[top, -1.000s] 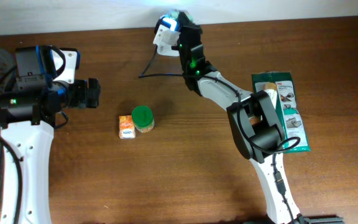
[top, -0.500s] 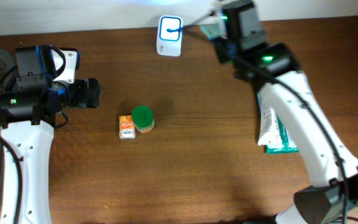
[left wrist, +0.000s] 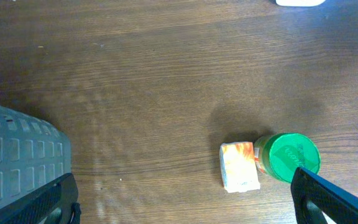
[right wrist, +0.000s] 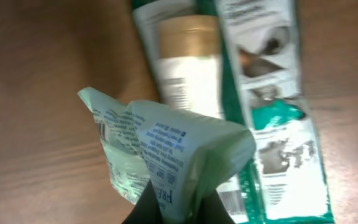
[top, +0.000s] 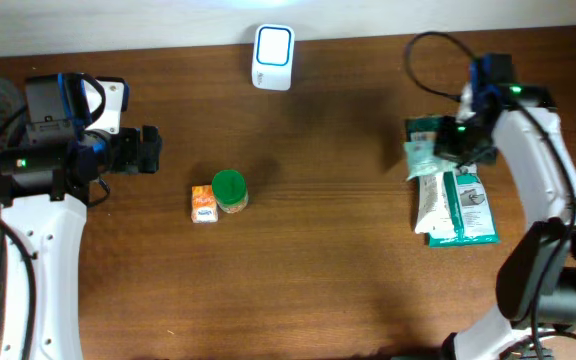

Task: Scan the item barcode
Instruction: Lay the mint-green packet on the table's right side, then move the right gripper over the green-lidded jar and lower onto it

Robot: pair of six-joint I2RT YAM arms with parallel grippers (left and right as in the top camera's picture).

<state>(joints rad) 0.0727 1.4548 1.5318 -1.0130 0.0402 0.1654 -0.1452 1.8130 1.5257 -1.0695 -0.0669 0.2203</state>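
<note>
Presently, right gripper point(top: 455, 140) was clamped on pale green packet point(top: 420, 157) at right of frame, beside green pouches point(top: 460, 208); left gripper point(top: 151, 150) stood spread wide and empty at left; scanner point(top: 273, 45) lay top centre.

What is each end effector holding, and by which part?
The right end effector pinches the pale green packet by its crumpled edge; left end effector holds nothing.

Your setting is a robotics lab bench staged as a checkout: white robot arms point(top: 38, 240), wooden table point(top: 318, 280), barcode scanner point(top: 273, 44), grey basket point(left wrist: 17, 155).
</note>
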